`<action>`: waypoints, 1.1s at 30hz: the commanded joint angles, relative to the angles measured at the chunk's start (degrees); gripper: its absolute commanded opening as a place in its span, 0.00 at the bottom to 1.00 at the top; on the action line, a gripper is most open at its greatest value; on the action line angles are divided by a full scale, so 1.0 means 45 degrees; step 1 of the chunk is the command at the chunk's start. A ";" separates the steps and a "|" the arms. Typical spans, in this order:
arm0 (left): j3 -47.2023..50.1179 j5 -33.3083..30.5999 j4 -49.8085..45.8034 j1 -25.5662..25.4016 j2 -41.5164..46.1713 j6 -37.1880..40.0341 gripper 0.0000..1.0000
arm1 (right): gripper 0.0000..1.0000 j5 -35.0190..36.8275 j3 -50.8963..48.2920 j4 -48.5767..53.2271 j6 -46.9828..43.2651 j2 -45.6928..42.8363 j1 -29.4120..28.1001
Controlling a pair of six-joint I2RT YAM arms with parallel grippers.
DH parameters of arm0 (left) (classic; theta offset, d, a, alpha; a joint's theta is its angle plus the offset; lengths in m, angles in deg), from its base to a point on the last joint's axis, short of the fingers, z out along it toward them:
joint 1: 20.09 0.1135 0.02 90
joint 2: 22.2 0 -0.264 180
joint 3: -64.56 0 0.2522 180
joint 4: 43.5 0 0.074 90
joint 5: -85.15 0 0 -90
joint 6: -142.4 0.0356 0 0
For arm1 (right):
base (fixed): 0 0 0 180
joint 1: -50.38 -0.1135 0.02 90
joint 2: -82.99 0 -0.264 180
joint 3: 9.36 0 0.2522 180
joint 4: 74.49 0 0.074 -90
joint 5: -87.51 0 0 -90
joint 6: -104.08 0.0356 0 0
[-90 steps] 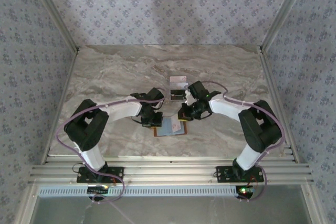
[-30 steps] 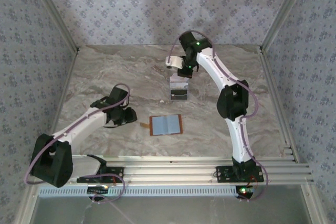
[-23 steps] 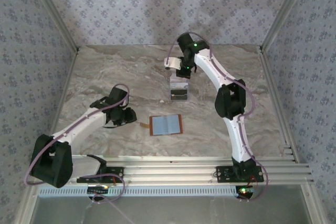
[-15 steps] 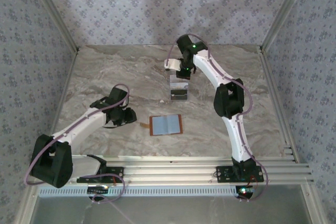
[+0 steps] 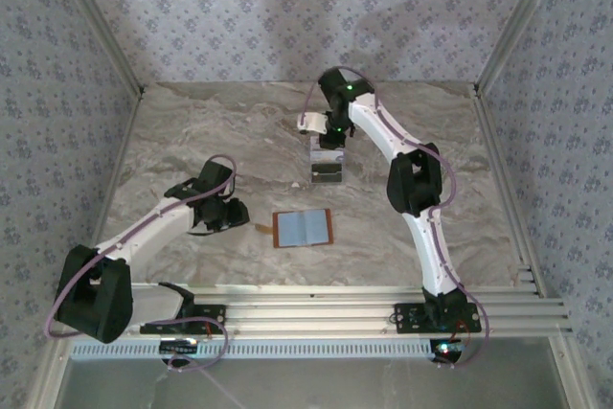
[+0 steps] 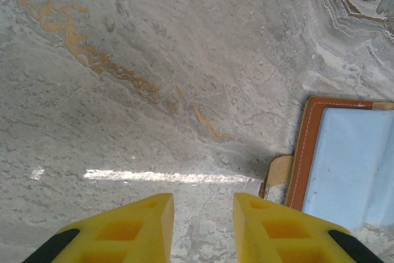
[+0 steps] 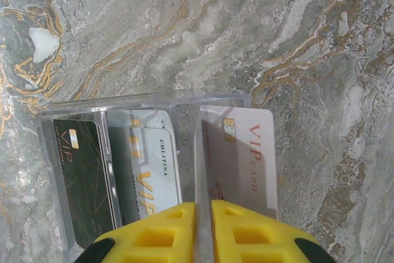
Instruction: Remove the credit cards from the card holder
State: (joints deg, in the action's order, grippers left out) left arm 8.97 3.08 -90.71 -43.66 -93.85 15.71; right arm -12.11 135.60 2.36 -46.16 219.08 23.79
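From above, my right tool [image 5: 329,137] hangs over the far end of the clear tray [image 5: 326,175]. The card holder [image 5: 303,228] lies open on the bench, well short of it and just right of my left tool [image 5: 233,215].

Left wrist: that tool's fingers stand apart on nothing, with the holder's tab [image 6: 275,177] just ahead to the right.

Right wrist: a pale VIP card [image 7: 240,158] lies just ahead of fingers a sliver apart. I cannot tell whether it is gripped or freed. A dark card [image 7: 83,177] sits to the left in the tray.

I judge this the drop-off. The next move calls for a full release and a straight lift.

tan card holder [image 6: 305,152], yellow fingers [image 6: 132,229]
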 commanded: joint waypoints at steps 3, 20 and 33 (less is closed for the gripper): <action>0.0037 0.0117 -0.0268 0.0112 0.0279 -0.0109 0.32 | 0.25 0.0937 0.0152 -0.0313 -0.2396 -0.0087 -0.0078; -0.0570 -0.0286 -0.0278 0.0212 -0.0007 0.0441 0.36 | 0.41 0.1520 -0.3195 -0.4507 -0.0324 -0.3094 0.0389; -0.1815 -0.3924 0.0573 0.0403 -0.1127 0.2229 1.00 | 0.94 0.1994 -1.0292 -0.8238 0.4842 -0.7859 0.1889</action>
State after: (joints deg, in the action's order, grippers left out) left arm 3.44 -7.20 -89.31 -42.55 -97.51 22.53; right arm -4.31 94.57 -29.63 -32.68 188.07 30.21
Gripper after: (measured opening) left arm 0.980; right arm 0.891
